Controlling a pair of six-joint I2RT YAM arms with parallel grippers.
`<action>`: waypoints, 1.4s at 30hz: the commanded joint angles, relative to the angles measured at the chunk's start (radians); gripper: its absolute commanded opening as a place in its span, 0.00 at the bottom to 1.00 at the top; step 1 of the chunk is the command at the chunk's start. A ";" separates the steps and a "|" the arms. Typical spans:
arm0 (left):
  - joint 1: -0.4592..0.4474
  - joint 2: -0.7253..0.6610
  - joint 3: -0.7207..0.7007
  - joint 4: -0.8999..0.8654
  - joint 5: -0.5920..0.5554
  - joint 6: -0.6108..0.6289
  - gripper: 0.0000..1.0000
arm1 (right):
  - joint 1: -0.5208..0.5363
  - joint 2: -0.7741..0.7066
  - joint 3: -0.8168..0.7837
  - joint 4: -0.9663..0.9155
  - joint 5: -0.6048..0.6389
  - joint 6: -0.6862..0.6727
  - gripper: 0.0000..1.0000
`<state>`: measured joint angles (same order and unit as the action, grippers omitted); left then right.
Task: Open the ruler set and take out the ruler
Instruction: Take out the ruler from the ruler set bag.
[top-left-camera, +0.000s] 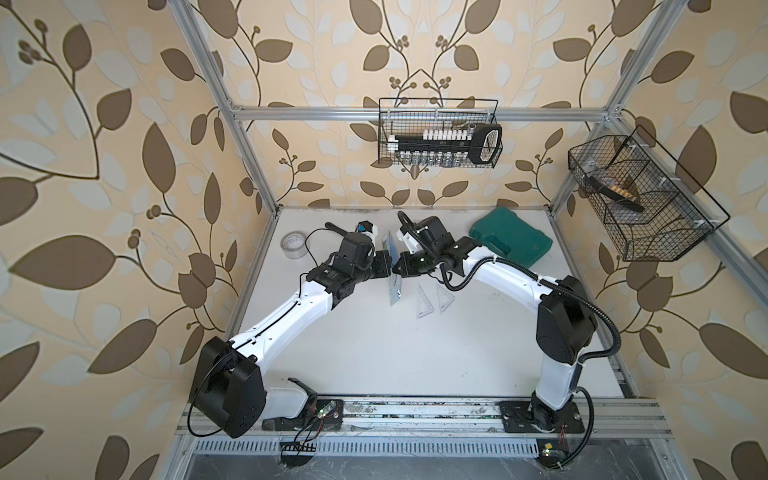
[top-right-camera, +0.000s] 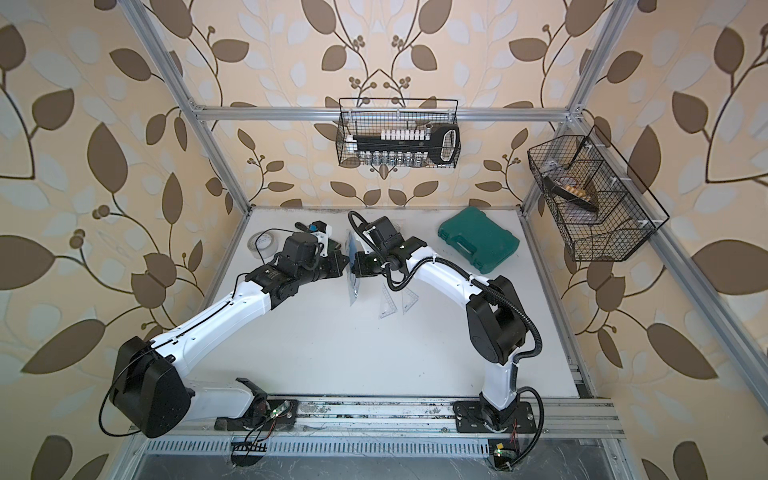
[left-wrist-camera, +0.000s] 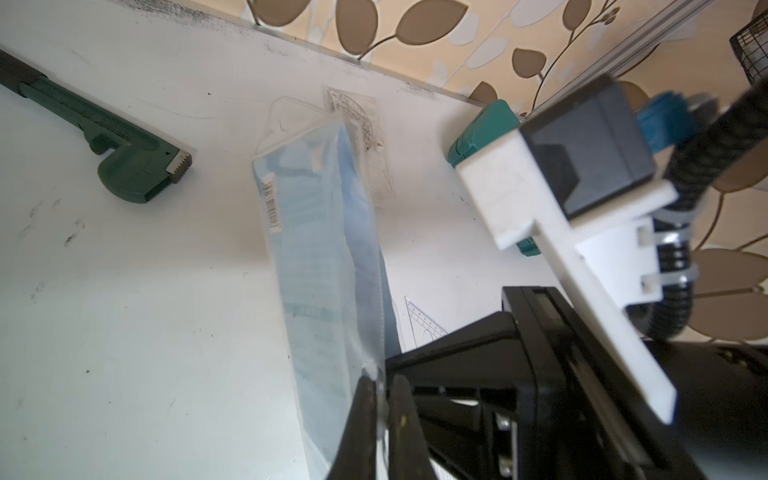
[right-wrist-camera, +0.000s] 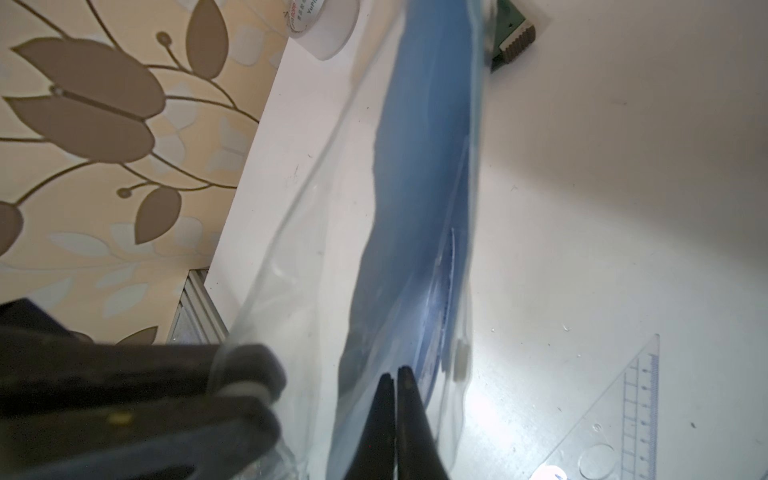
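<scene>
Pinching ruler set pouch (left-wrist-camera: 316, 257): left fingers (left-wrist-camera: 361, 428), right fingers (right-wrist-camera: 413, 424) clamped shut; inside blurred.

White arms (top-left-camera: 286, 320), black joints (top-left-camera: 565, 320), ribbed cables (top-left-camera: 616, 336)

Both top views look down from overhead onto the whole tabletop (top-left-camera: 374, 353). The wrist views, close in, face each other across the ruler set (left-wrist-camera: 324, 249).
</scene>
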<state>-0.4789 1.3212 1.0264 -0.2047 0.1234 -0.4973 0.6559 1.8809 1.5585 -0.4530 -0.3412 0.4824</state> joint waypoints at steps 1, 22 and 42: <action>-0.009 -0.012 0.029 0.034 0.007 0.001 0.00 | -0.003 0.001 0.038 -0.050 0.088 -0.029 0.06; -0.042 0.007 0.050 0.074 0.002 -0.012 0.00 | 0.036 0.086 0.141 -0.234 0.214 -0.122 0.21; -0.048 0.042 0.041 0.086 -0.057 -0.035 0.00 | -0.002 -0.037 0.085 -0.159 0.200 -0.090 0.02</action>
<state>-0.5186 1.3594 1.0348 -0.1650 0.0956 -0.5133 0.6613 1.9018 1.6604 -0.6254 -0.1528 0.3843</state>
